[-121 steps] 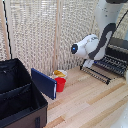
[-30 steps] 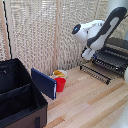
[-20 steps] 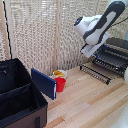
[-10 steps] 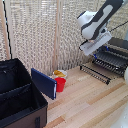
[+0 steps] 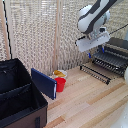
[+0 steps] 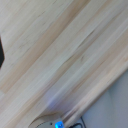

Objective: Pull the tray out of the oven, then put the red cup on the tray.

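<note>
While the oven (image 5: 116, 54) sits at the exterior view's right with its tray (image 5: 108, 62) protruding, the red cup (image 5: 60, 84) stands well apart on the counter (image 5: 90, 102). Just beside the cup are a white bowl (image 5: 59, 74) and a blue panel (image 5: 43, 82); a dark barred frame (image 5: 95, 73) lies before the oven. The raised pincer (image 5: 93, 49) is spread.

I've brought the arm (image 5: 92, 17) up and back from the oven (image 5: 116, 54): six seconds ago its wrist sat low, just in front of the oven at the tray's level. Now the gripper (image 5: 95, 50) hangs high over the bare counter in front of the oven.
</note>
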